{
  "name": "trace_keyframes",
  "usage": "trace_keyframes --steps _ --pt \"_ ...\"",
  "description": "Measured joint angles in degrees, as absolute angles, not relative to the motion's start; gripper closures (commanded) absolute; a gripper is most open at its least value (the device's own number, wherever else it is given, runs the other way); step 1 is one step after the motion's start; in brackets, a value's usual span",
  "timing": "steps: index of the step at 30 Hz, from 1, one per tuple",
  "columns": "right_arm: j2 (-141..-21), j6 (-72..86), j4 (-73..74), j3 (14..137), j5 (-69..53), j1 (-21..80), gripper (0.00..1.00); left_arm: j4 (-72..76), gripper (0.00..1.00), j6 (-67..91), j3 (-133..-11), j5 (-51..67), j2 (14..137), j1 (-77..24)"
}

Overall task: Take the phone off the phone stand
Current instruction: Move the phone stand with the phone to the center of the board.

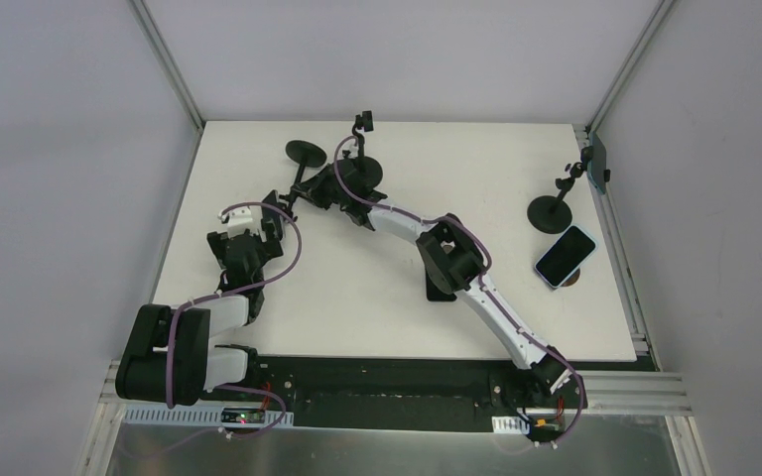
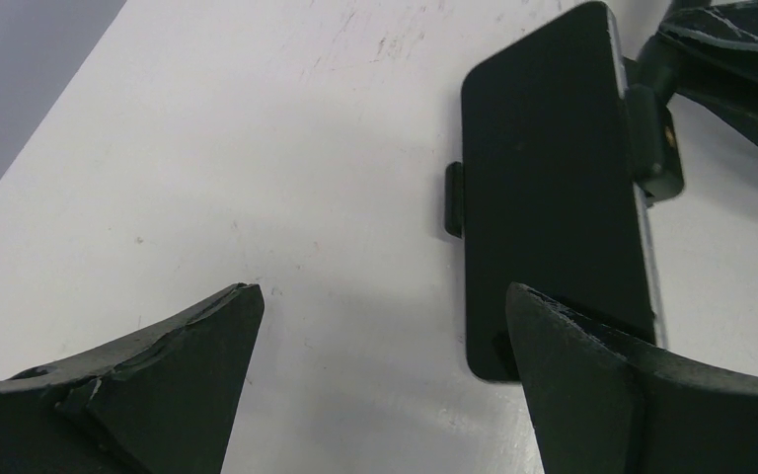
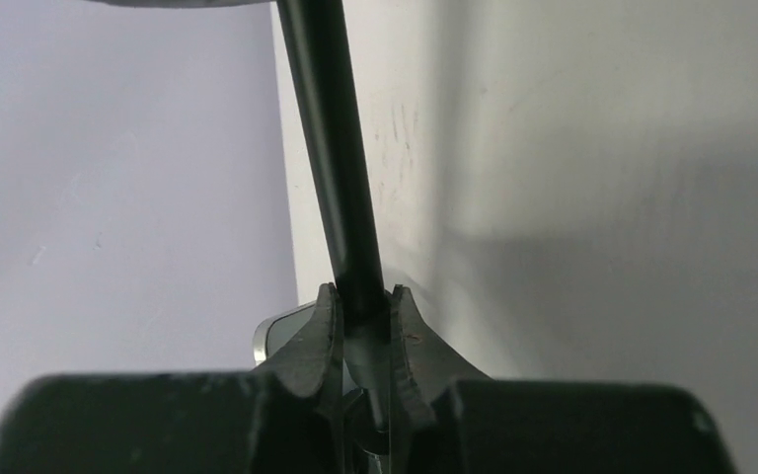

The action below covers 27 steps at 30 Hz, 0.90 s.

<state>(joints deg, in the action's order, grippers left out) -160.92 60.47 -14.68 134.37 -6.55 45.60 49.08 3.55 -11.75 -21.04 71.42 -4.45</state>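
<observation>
Phone (image 2: 553, 188) clamped in phone stand (image 2: 656, 138) cradle, screen dark, held low over counter (image 2: 286, 148) toward far-left corner. Left gripper (image 2: 383, 296) fingers spread wide, nothing gripped; phone seen just ahead of one finger. Right gripper (image 3: 360, 301) fingers clamped on black stem (image 3: 341, 188).

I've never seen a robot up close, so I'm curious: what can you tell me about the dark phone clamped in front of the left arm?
The phone is a thin black slab with rounded corners and a glossy, dark screen. A black holder clamps its two long edges, with the white table behind it. The left pincer stands open near it; one of its fingers hides its lower corner, so contact there cannot be told.
</observation>
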Motion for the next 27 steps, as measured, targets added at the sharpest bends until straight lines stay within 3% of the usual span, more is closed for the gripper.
trace_keyframes --steps 13,27 --pt "-145.6 45.7 -12.3 113.4 -11.0 43.7 1.00 49.1 0.01 3.6 -11.7 -21.0 71.4 -4.4" --pt "-120.2 35.9 -6.1 80.3 -18.8 42.2 1.00 49.1 0.01 3.6 -11.8 -21.0 71.4 -4.4"
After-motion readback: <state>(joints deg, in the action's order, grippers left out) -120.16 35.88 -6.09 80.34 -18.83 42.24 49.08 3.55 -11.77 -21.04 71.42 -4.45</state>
